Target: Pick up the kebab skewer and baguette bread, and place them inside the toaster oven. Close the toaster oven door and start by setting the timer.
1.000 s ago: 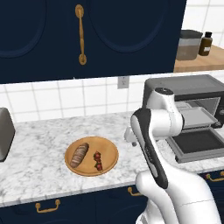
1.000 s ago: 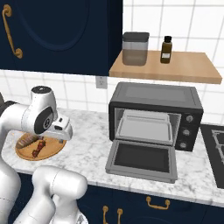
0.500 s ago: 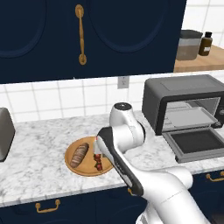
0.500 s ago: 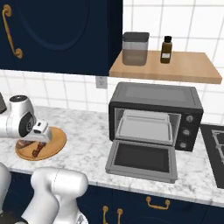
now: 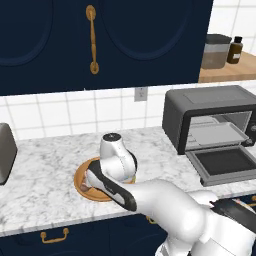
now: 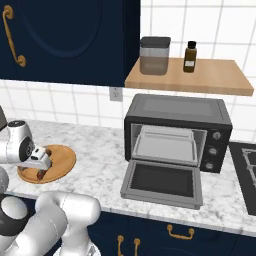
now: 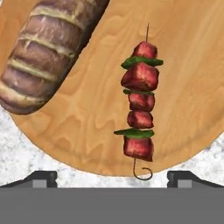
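The arm has been swung leftward, away from the toaster oven (image 6: 177, 132), and brought down over the wooden plate (image 6: 62, 159) at the left of the bench (image 6: 100, 165); a second ago its wrist was still held high between plate and oven. In the hand view the pincer (image 7: 112, 177) is now hung close above the plate, with its two dark tips spread wide and nothing held between them.

The kebab skewer (image 7: 140, 105) is seen lying flat on the plate, midway between the tips, its hooked end nearest the hand and its point away. The baguette bread (image 7: 46, 52) is laid on the same plate, off to one side of the skewer and apart from it, one end reaching just past the plate's rim. Neither item has been shifted from where it lay before.

From this it is judged that the skewer has been chosen as the first pick and that the approach is nearly finished: a short descent and a closing across the meat chunks are what remain before any lift. The thin stick offers little to grip, so the chunks are likely the better hold.

The toaster oven door (image 6: 161, 182) is already folded down flat and the tray (image 6: 165, 145) is exposed, so the way in is open. Loading, closing and the timer are all yet to be done.
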You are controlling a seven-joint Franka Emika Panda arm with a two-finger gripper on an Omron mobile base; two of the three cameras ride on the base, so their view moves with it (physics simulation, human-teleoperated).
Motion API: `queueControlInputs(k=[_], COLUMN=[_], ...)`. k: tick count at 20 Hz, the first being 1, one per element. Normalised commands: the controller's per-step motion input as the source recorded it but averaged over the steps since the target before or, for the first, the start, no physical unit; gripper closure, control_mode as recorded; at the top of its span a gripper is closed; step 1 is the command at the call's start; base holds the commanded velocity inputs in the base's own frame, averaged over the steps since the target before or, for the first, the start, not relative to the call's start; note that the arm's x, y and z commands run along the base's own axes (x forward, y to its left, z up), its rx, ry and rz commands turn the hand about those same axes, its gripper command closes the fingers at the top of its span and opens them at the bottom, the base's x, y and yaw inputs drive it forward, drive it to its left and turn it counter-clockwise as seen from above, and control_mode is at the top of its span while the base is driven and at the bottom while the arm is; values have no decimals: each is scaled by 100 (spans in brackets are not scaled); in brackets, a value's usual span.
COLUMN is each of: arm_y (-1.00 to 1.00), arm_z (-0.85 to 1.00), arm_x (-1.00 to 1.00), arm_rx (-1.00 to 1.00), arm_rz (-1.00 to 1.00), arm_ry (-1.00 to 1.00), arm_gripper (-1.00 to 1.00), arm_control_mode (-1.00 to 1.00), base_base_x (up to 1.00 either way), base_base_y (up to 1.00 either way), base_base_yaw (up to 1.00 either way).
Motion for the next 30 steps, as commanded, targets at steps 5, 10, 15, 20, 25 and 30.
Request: queueControlInputs(k=[5, 10, 15, 20, 25, 30], arm_y=[1, -10, -15, -10, -21, -1], arm_z=[-20, -28, -24, -10, -2, -13], arm_x=[0, 20, 3, -3, -11, 0], arm_rx=[-10, -6, 0, 0, 0, 0], arm_rz=[-14, -9, -3, 0, -1, -1], arm_ry=[10, 2, 1, 1, 1, 0], arm_gripper=[-100, -100, -100, -100, -100, -100], arm_control_mode=[-100, -100, -100, -100, -100, -100], base_base_x=[0, 0, 0, 0, 0, 0], base_base_y=[0, 0, 0, 0, 0, 0], base_base_yaw=[0, 0, 0, 0, 0, 0])
